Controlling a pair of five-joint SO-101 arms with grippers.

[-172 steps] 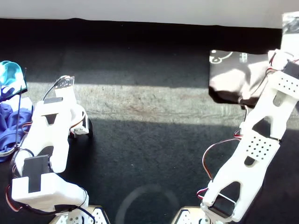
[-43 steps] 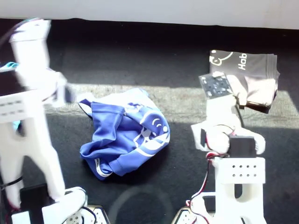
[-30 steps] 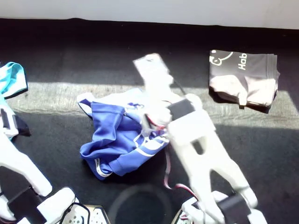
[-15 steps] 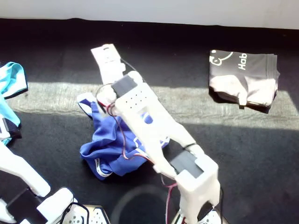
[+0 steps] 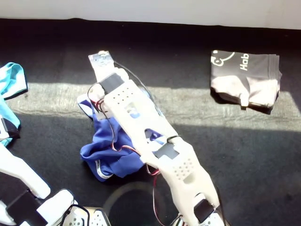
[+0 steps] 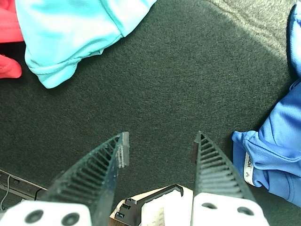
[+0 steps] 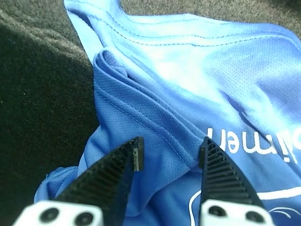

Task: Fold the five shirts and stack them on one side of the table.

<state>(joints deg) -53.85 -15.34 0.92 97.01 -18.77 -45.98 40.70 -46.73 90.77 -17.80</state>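
One folded dark shirt (image 5: 244, 77) lies at the far right of the table; whether that pile holds more than one garment cannot be told from above. The blue shirt (image 5: 113, 155) sits crumpled near the middle of the table, not yet spread or folded; the right arm stretches across it, and the right gripper (image 7: 170, 150) hangs just above the blue cloth (image 7: 197, 94) with its jaws parted to a moderate gap and nothing between them. The turquoise shirt (image 5: 11, 82) lies bunched at the left edge, with a red shirt (image 6: 7, 42) just beside it in the left wrist view; both are unfolded. The left gripper (image 6: 160, 146) hovers over bare cloth-covered table between the turquoise shirt (image 6: 75, 33) and a hem of the blue one (image 6: 277, 160), its jaws spread apart and empty.

By this reckoning the task is at an early stage: one pile is begun on the right side, at least three shirts wait to be folded, and the blue one looks to be the one in hand; a fifth shirt cannot be picked out.

The table (image 5: 225, 160) is covered in a dark, felt-like mat; a broad band of sunlight crosses it from left to right and washes out the colours there; a pale wall (image 5: 150, 9) runs along the far edge.
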